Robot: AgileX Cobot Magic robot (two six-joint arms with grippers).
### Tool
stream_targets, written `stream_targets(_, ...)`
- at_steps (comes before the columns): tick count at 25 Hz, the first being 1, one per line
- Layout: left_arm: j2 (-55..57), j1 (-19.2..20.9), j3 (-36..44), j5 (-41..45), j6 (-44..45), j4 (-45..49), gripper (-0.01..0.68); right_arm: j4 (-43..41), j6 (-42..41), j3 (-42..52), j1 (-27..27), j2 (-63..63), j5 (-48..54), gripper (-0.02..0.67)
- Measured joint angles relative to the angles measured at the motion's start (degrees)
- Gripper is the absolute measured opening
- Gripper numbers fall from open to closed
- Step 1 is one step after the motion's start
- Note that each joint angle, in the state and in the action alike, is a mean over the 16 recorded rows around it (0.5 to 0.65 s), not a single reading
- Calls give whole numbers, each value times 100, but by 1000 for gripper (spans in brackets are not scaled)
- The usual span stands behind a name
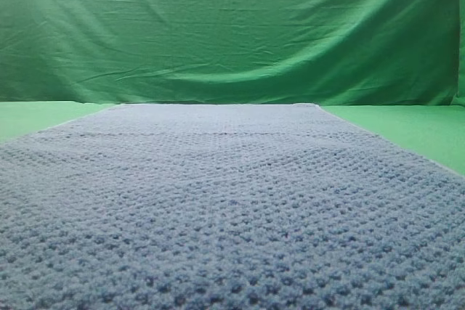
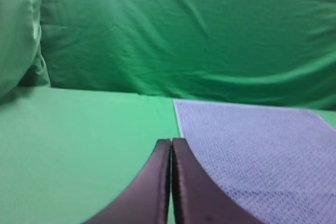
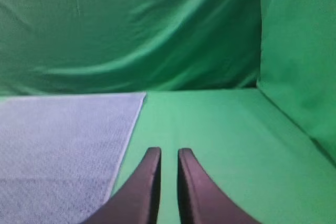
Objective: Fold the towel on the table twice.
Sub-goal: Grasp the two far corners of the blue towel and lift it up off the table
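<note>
The blue-grey waffle-weave towel lies flat and spread out on the green table, filling most of the exterior view. No gripper shows in that view. In the left wrist view my left gripper is shut and empty, low over the table just beside the towel's left edge. In the right wrist view my right gripper is empty with a narrow gap between its fingers, over bare table just right of the towel's right edge.
A wrinkled green backdrop sheet hangs upright behind the table's far edge and also closes in the sides. Strips of bare green table lie left and right of the towel.
</note>
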Motion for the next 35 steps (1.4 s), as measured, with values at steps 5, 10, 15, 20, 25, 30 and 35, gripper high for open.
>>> stream_targets(5,3,0,-110,-408,-188,-193,0,101,225,-62,0,3,-615,48)
stream_targets(10,137,0,-583,-57,-378,-282,0,135,465,-509,0,197,-438,48)
stream_targets(15,423,0,-1219,632,-485,-312,0,159,644,-1281,15,777,219,48)
stream_targets(20,717,-3,-1804,1255,-418,-271,0,164,561,-2083,82,1556,964,48)
stream_targets(25,939,-30,-2066,1518,-324,-229,0,169,387,-2567,156,2252,1300,48)
stream_targets(30,1199,-62,-2304,1740,-288,-183,0,173,141,-2857,222,2752,1455,48)
stream_targets(35,1832,-139,-2746,2199,-285,-110,0,171,-98,-3331,250,3371,1877,48)
